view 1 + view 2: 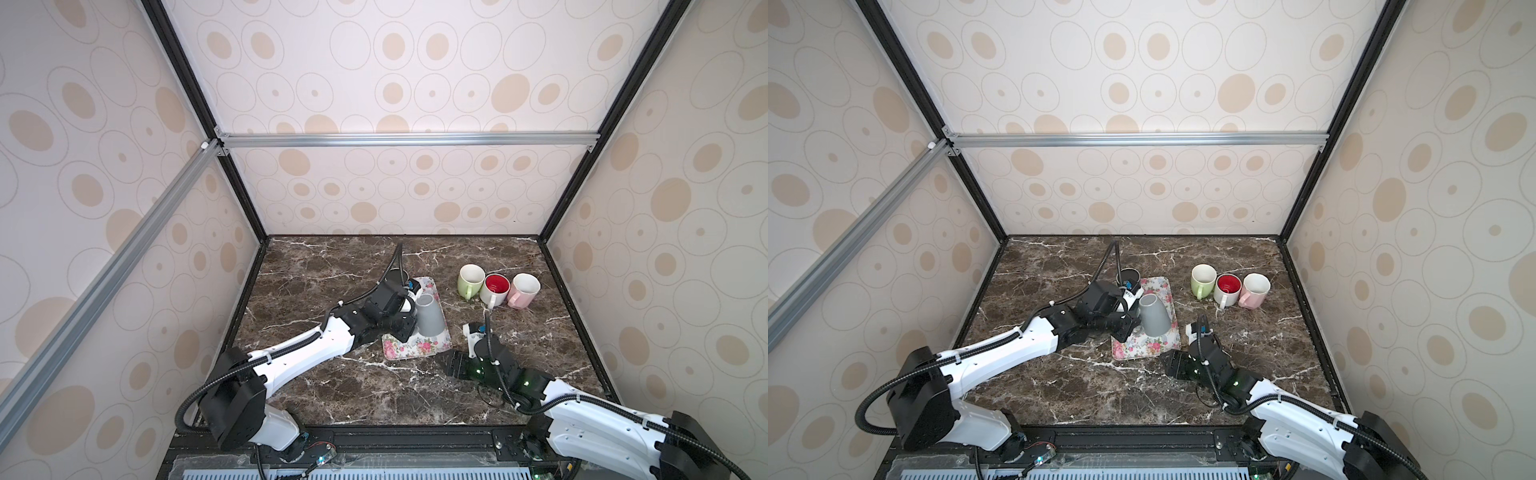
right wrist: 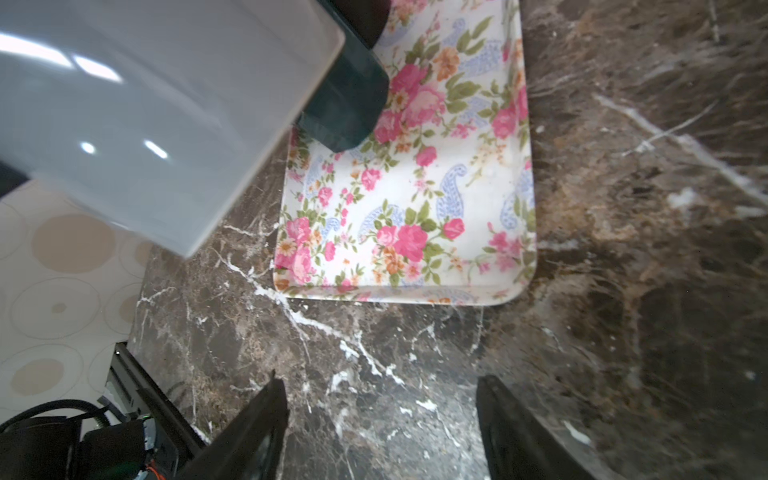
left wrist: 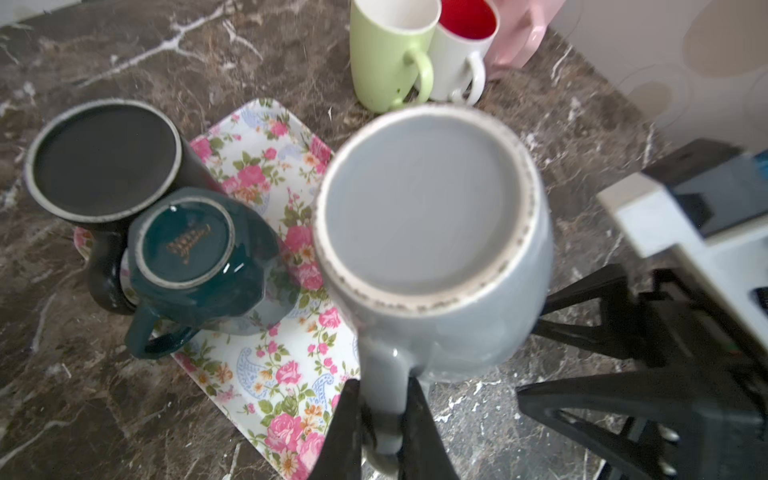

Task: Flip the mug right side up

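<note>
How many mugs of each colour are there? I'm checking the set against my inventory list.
Grey mug: 1
Black mug: 1
Dark green mug: 1
Light green mug: 1
White mug with red inside: 1
Pink mug: 1
Total: 6

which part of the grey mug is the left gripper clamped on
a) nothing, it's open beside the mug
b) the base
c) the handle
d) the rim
c: in the left wrist view the left gripper is shut on the handle of the grey mug, whose base faces up toward the camera, so it is not yet right side up.
</note>
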Controlling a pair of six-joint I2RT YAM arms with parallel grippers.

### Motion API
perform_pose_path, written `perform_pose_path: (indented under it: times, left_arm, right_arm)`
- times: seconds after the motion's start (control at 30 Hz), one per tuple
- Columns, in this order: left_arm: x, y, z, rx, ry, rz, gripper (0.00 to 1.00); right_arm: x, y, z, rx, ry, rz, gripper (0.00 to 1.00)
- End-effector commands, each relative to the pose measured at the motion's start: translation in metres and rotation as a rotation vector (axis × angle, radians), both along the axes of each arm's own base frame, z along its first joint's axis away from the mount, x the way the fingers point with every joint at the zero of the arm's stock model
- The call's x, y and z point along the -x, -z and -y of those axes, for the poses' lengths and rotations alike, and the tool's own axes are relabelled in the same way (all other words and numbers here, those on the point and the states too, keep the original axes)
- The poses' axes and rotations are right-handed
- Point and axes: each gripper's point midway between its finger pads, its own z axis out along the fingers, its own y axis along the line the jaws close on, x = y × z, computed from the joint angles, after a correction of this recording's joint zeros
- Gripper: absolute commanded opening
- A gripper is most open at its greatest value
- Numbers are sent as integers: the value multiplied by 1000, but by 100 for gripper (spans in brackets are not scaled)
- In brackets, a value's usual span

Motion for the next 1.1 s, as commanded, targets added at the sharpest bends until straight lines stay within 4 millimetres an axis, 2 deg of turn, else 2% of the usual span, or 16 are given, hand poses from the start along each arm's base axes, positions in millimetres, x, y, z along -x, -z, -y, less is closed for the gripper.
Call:
perform_pose_path:
  times: [0.0, 0.17, 0.27, 0.47, 0.57, 0.67, 1.07]
  left_arm:
    - [-12, -60, 7, 178, -12, 101, 0]
    - [-11, -84, 9, 249, 9, 108, 0]
    - [-12, -92, 9, 272, 14, 110, 0]
    - [-13, -112, 8, 349, 13, 106, 0]
    - [-9, -116, 10, 381, 28, 97, 0]
    - [-12, -110, 8, 374, 9, 81, 0]
    - [-39, -102, -3, 410, -205, 23, 0]
  right_arm:
    - [-13, -37, -21, -93, -32, 94, 74]
    - [-24, -66, -40, -176, -57, 158, 74]
    - [-29, -80, -51, -225, -78, 193, 74]
    - [-37, -104, -62, -341, -81, 274, 73]
    - [-39, -103, -64, -335, -81, 267, 73]
    - [-41, -99, -65, -310, -77, 251, 73]
    - [-39, -100, -51, -277, -50, 288, 73]
